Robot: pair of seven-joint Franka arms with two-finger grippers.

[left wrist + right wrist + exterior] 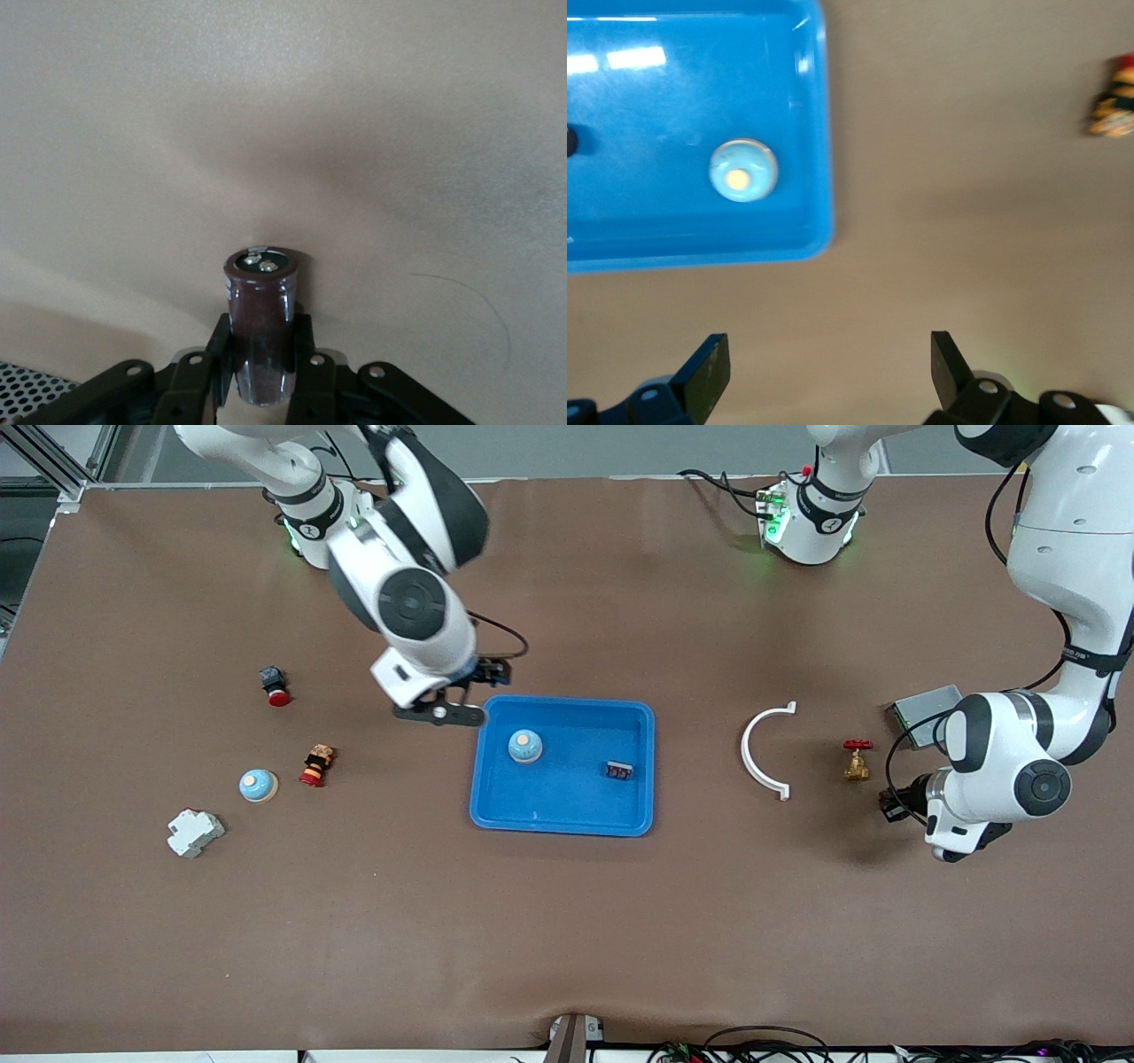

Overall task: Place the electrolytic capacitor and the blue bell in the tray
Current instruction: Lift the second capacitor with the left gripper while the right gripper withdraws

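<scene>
Bell in tray; capacitor clamped in left tool.

Tray point(567, 815) sits mid-counter point(567, 939). One blue bell point(525, 747) rests inside it, toward the right arm's end; a small dark part point(618, 771) lies in the tray toward the left arm's end. Right tool point(830, 367) hangs over bare counter just beside the tray rim, fingers wide apart, nothing between them. Left tool point(263, 359), over the counter at the left arm's end near a brass valve point(856, 760), is closed on the capacitor point(260, 323), a dark brown cylinder with silver terminals showing. A second bell point(258, 785) lies on the counter toward the right arm's end, well apart from the tray.
</scene>
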